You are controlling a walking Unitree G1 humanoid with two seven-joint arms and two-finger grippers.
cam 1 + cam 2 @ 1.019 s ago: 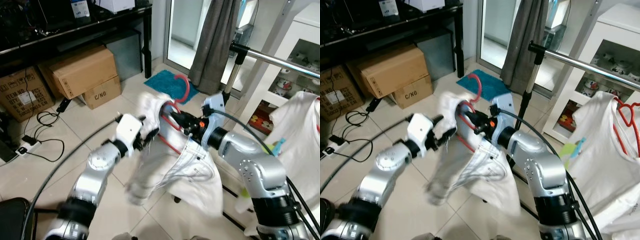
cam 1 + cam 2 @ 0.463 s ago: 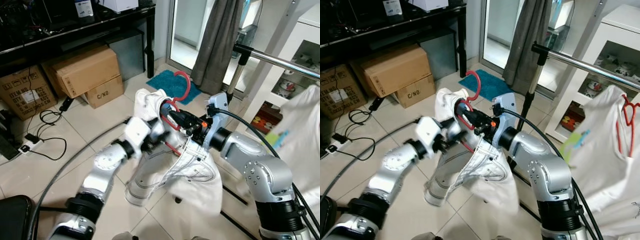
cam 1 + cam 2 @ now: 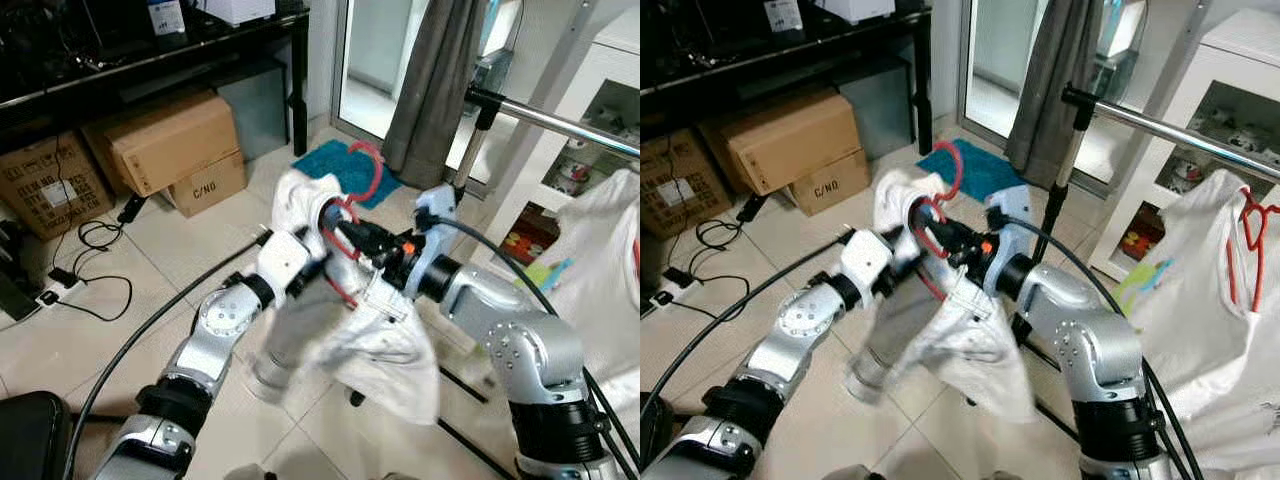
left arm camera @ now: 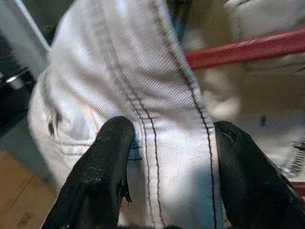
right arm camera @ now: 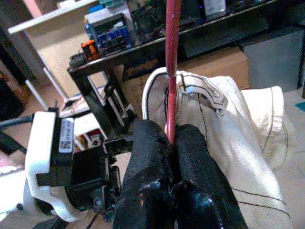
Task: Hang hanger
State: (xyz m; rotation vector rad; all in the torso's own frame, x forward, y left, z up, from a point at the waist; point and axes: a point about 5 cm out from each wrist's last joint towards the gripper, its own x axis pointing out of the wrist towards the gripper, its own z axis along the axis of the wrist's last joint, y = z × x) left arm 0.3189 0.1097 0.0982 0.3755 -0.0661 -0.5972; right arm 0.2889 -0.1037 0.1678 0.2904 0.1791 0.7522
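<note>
A red hanger (image 3: 366, 170) carries a white denim garment (image 3: 375, 335) draped over it, held up in front of me. My right gripper (image 3: 345, 236) is shut on the hanger's red neck (image 5: 170, 71), just below the hook. My left gripper (image 3: 316, 266) is at the garment's left side, and its black fingers (image 4: 107, 162) stand open on either side of a seamed fold of the white fabric (image 4: 157, 143). The metal clothes rail (image 3: 560, 118) runs at the upper right, behind and above the right arm. The hanger's hook points up, apart from the rail.
A white shirt on another red hanger (image 3: 1248, 235) hangs from the rail at the far right. A grey curtain (image 3: 435, 80), a teal mat (image 3: 335, 165) and a white cabinet (image 3: 610, 100) are behind. Cardboard boxes (image 3: 170, 140) sit under a black table (image 3: 150, 55); cables (image 3: 90, 250) lie on the tiles.
My left gripper has moved in and is open at the garment's left side. The cloth's lower part has swung and is blurred. The right gripper still holds the hanger in nearly the same place.
</note>
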